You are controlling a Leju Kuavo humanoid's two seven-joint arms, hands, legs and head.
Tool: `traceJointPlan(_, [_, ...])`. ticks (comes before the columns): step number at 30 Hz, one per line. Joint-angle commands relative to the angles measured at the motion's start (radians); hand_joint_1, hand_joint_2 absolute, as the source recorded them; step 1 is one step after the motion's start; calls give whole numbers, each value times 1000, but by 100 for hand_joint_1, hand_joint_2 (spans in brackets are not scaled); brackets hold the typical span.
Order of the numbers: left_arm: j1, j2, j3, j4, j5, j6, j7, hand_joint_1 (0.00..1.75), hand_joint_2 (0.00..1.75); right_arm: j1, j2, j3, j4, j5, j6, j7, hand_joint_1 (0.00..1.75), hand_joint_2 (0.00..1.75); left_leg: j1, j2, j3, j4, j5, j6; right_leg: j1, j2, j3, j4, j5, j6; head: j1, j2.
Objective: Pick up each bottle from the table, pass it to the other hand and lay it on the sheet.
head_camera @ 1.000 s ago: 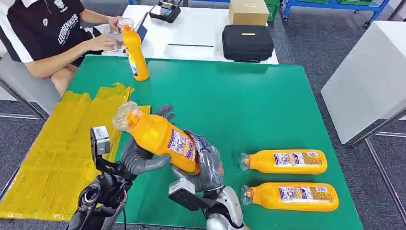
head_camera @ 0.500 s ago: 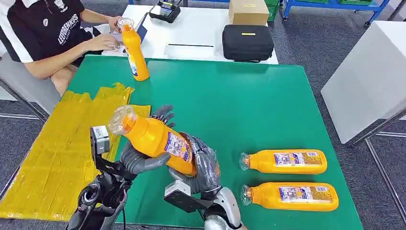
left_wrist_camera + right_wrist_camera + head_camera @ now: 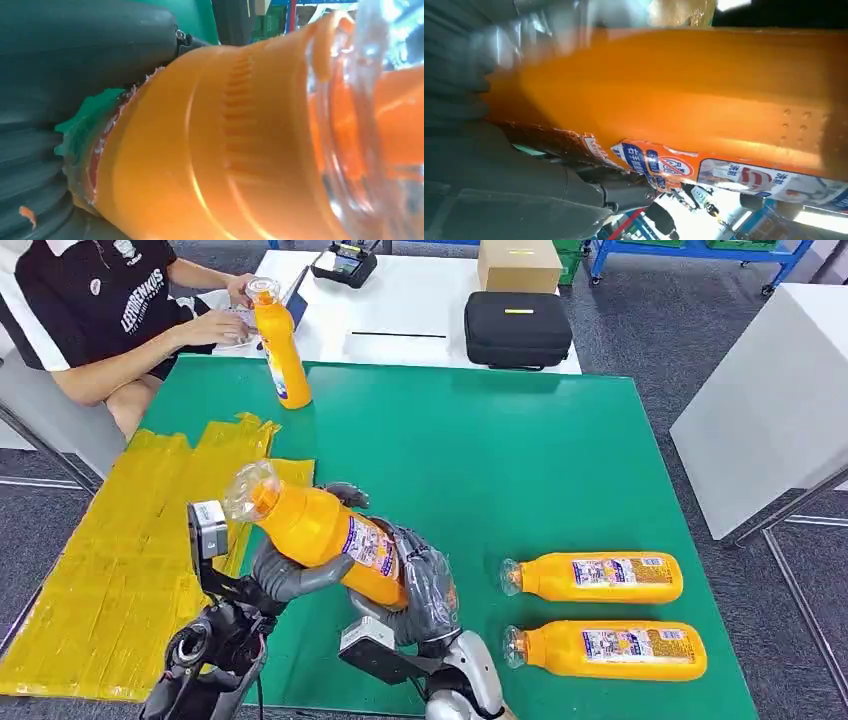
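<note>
Green surface [image 3: 520,450]: carrying everything I am working on.
Yellow sheet [image 3: 120,560]: lying at my left.
Held bottle [image 3: 320,530]: tilting above the near edge, beside the sheet.
Left hand [image 3: 290,575]: gripping its upper body.
Right hand [image 3: 425,590]: wrapping its base.
Lying bottles [image 3: 600,577] [image 3: 610,650]: resting at my right.
</note>
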Motion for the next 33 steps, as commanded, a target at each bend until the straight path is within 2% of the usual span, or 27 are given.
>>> traceJointPlan(1, [-59,9,-17,83,5,2,-1,175,175,-19,-5,-1,43,6,5,-6,175,175,0,-1,2,-1,-1,-1,0,-2,2,-1,-1,-1,0,0])
traceJointPlan(11, [-54,13,-14,97,11,-2,-11,175,175,-6,-13,-11,26,18,-9,-9,175,175,0,-1,5,-1,-2,-2,1,-2,5,-1,-2,-2,0,0])
traceJointPlan(12, [-43,17,-8,90,8,3,-21,175,175,3,-10,-18,8,-8,-6,-26,159,175,0,0,5,-1,-2,-2,0,-2,5,-1,-2,-1,0,0])
traceJointPlan(13, [-20,29,1,75,-1,11,-36,175,175,18,-6,-24,-22,-44,0,-44,3,175,0,0,6,-1,-2,-2,0,-2,6,-1,-3,-2,0,0])
traceJointPlan(16, [33,46,60,54,-40,39,-89,175,175,33,-5,-6,-59,-124,-5,-102,0,175,0,2,7,-2,-3,-2,0,0,6,-1,-3,-2,0,0])
traceJointPlan(18, [72,61,133,17,-62,72,-113,175,175,10,-15,11,-103,-224,36,-134,0,175,0,5,3,-1,-2,-1,0,4,2,-1,0,-1,0,0])
traceJointPlan(19, [85,64,162,-10,-82,89,-115,175,175,5,-26,10,-145,-250,39,-132,0,175,0,6,5,-1,-3,-2,0,4,4,0,-2,-2,0,0])
traceJointPlan(22, [86,62,199,-67,-119,142,-102,175,175,13,-54,-17,-279,-314,83,-119,0,175,0,5,1,0,-2,-2,0,3,-1,1,-1,-1,0,0])
traceJointPlan(26, [88,63,203,-82,-138,162,-99,175,175,22,-67,-31,-309,-320,90,-117,0,175,1,1,1,0,-1,-1,0,0,1,0,-1,-1,0,0])
traceJointPlan(33, [51,53,226,-23,-497,436,-167,175,175,55,-76,-83,-377,-403,60,-201,0,175,0,-1,1,0,-1,-1,0,-2,2,0,-1,-1,0,0])
